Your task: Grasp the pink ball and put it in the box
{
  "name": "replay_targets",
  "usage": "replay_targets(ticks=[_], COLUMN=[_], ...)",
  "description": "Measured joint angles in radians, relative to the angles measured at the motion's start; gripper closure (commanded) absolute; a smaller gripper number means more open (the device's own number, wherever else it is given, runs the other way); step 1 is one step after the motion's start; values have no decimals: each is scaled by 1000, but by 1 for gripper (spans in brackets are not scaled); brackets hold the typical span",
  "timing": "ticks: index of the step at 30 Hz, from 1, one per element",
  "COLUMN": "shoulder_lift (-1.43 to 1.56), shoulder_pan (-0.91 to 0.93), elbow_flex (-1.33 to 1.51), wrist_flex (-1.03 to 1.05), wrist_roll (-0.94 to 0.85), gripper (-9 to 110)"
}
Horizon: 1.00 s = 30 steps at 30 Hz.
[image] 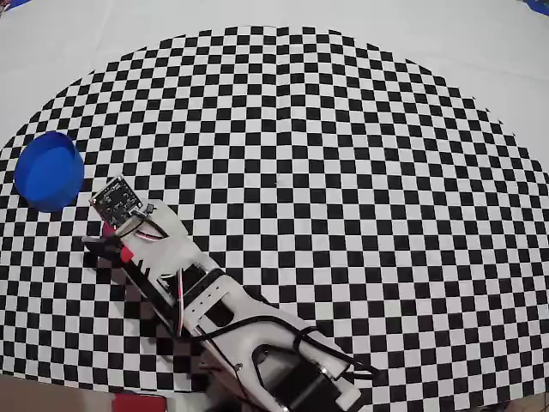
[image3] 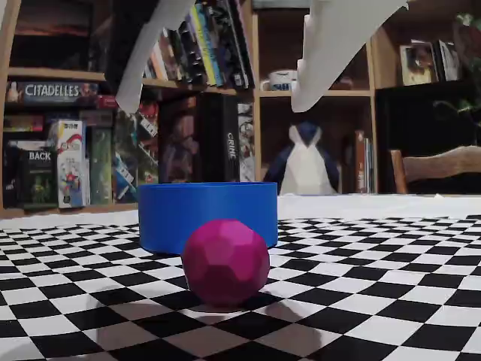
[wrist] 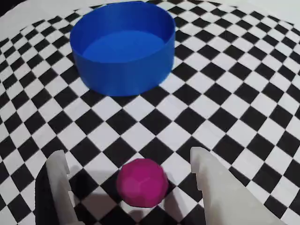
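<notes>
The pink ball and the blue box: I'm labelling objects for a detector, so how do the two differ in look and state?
Colour: the ball is magenta-pink, the box bright blue. Shape: the ball is a faceted solid sphere, the box an open, empty round container. Size: the ball is much smaller than the box. Position: the ball lies below the open jaws of the gripper, the box stands clear ahead. Both rest on the checkered mat.

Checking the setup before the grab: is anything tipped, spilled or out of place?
Nothing stands out. The blue box sits upright and empty on the checkered cloth, and the pink ball rests on the cloth below the open pincer's fingers.
</notes>
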Motion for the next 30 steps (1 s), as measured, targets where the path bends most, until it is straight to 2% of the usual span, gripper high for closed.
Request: replay_targets(ticks=[30], shoulder_lift=[-301], shoulder_pan=[15], elbow_flex=[-153], wrist_flex=[-15], wrist_roll=[0], gripper=[71])
